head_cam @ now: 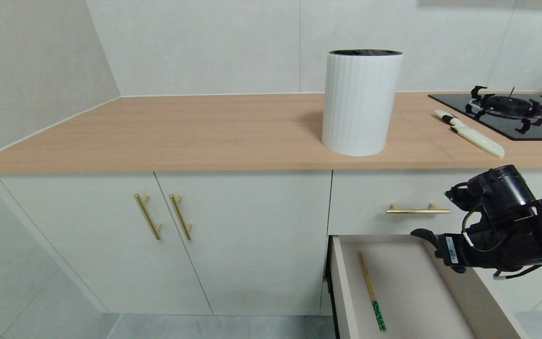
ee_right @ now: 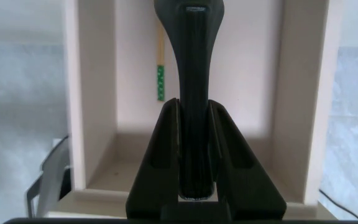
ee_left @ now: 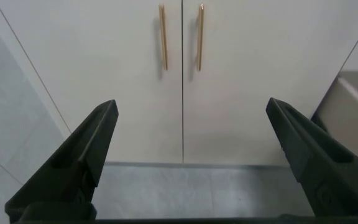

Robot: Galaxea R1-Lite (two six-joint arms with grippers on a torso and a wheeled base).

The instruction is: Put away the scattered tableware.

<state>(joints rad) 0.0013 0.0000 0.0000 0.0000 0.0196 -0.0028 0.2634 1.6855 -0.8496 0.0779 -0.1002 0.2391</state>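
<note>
Right gripper (head_cam: pixel 447 252) clamped on dark utensil (ee_right: pixel 191 50), held over open drawer (head_cam: pixel 341 282) | chopsticks (head_cam: pixel 371 292) already stowed inside | knife (head_cam: pixel 471 134) left on counter (head_cam: pixel 205 132) | left gripper (ee_left: pixel 191 107) open, empty.

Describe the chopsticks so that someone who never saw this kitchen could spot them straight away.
Under the long wooden counter, right of the double cabinet doors, one pale drawer stands pulled open. On its floor, near its left wall, lie the chopsticks: a thin, light wooden pair with green patterned ends, unlike the dark utensil that the right gripper holds above the drawer.
</note>
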